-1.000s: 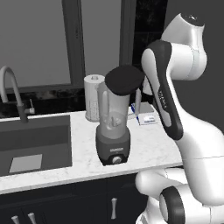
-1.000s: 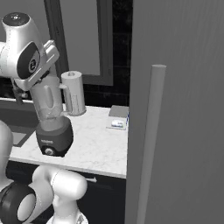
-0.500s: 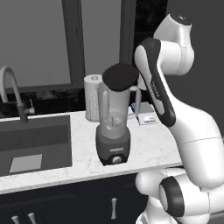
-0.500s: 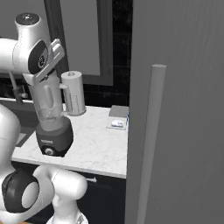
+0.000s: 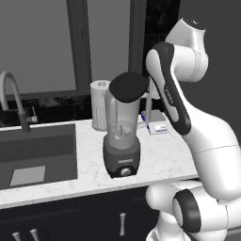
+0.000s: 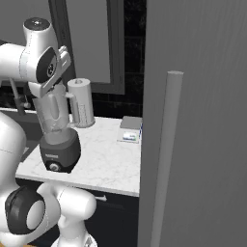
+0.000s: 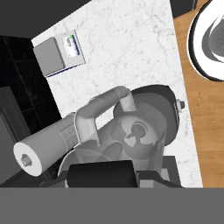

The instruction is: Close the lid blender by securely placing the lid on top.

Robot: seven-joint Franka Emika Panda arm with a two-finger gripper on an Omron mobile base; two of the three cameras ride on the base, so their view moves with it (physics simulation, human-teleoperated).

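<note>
Black and flat, the lid (image 5: 128,86) sits clenched in the gripper (image 7: 103,174), tilted, hovering just over the mouth of the blender (image 5: 121,136). Straight ahead of the jaws in the hand view lie the open jar, its blades and side handle; the paper towel roll (image 7: 46,148) lies just beside, the small box (image 7: 58,53) farther off on the counter (image 5: 160,153). The placing step looks under way; next, level the lid, centre it on the rim and press down.
</note>
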